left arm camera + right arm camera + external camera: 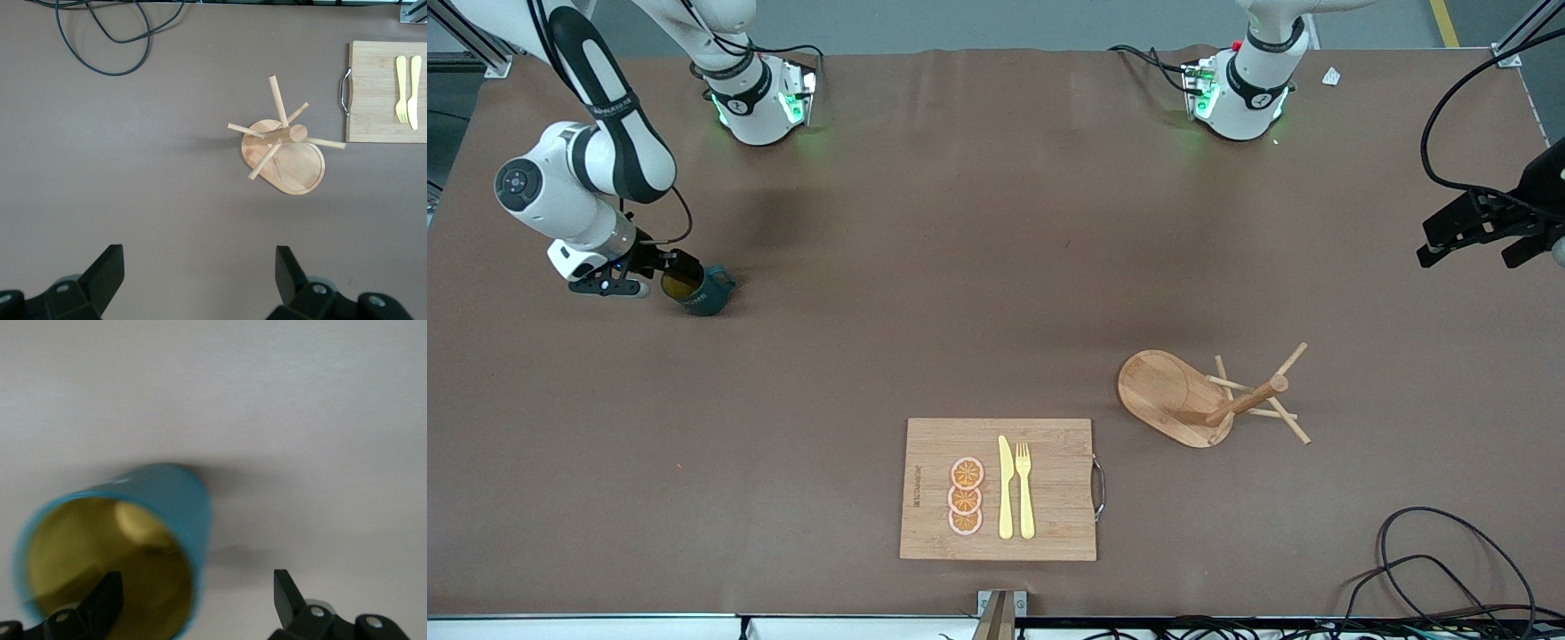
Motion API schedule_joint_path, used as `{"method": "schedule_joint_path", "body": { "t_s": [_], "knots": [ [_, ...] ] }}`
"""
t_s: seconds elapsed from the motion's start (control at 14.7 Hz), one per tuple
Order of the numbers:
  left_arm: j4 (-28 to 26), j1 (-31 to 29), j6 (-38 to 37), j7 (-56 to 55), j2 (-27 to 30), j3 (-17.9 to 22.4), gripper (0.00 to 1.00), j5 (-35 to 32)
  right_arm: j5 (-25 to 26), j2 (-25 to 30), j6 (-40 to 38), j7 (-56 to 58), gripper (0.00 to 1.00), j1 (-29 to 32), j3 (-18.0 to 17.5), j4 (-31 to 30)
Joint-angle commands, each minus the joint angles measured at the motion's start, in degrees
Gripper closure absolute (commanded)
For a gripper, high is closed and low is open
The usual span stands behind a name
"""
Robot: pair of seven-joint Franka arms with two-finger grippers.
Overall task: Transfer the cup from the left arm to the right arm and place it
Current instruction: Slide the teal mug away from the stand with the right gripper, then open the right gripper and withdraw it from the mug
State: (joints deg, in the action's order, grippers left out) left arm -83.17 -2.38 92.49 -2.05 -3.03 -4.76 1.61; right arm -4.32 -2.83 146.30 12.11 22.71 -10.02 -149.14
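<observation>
Cup (698, 290): dark teal mug with a yellowish-gold inside, at the right arm's end of the tabletop (960, 267), tilted with its mouth turned toward the right end effector; its handle points away from that end effector. Whether its base touches the tabletop cannot be told.

Right end effector (660, 272): low over the right arm's end of the tabletop, right at the cup's rim. In the right wrist view (193, 600) the fingers are spread wide; one finger (103, 600) shows in front of the cup's (133, 547) open mouth and the other stands clear beside the cup's wall. The fingers do not look closed on the rim; contact cannot be told.

Left end effector (1472, 244): up in the air over the left arm's end of the tabletop, waiting, holding nothing. The left wrist view (197, 280) shows its fingers (107, 273) spread wide over bare tabletop.

Wooden peg rack (1209, 400): on the tabletop toward the left arm's end, oval base with a post and thin pegs sticking out; well apart from the cup.

Cutting board (1000, 489): near the front camera's edge, nearer to that camera than the rack, with a metal handle on its edge toward the rack.

On the board: yellow knife (1006, 487) and yellow fork (1024, 489) side by side, three orange slices (966, 496) in a row beside the knife.

Cables (1432, 569): black loops on the tabletop at the left arm's end, close to the front camera.
</observation>
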Motion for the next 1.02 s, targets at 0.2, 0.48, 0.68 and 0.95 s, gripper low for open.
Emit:
{"method": "schedule_joint_path", "body": {
  "t_s": [0.2, 0.48, 0.68, 0.95],
  "knots": [
    [0.6, -0.3, -1.1, 0.3, 0.3, 0.1, 0.0, -0.1, -8.0, 7.1, -10.9, 6.9, 0.0, -2.2, 0.2, 2.2],
    [0.6, 0.7, -1.1, 0.4, 0.0, -0.5, 0.0, -5.1, -8.0, 9.2, -19.1, 9.2, 0.0, -1.1, 0.3, 7.1],
    [0.6, 0.6, -1.8, 0.4, 0.1, -0.6, 0.0, -4.4, -7.8, 13.6, -21.6, 8.2, 0.0, -1.4, -0.2, 9.6],
    [0.7, 0.6, -2.1, 0.3, 0.1, -0.6, 0.0, -4.3, -6.2, 13.1, -35.6, 5.0, 0.0, -1.0, -0.1, 26.1]
  ]
}}
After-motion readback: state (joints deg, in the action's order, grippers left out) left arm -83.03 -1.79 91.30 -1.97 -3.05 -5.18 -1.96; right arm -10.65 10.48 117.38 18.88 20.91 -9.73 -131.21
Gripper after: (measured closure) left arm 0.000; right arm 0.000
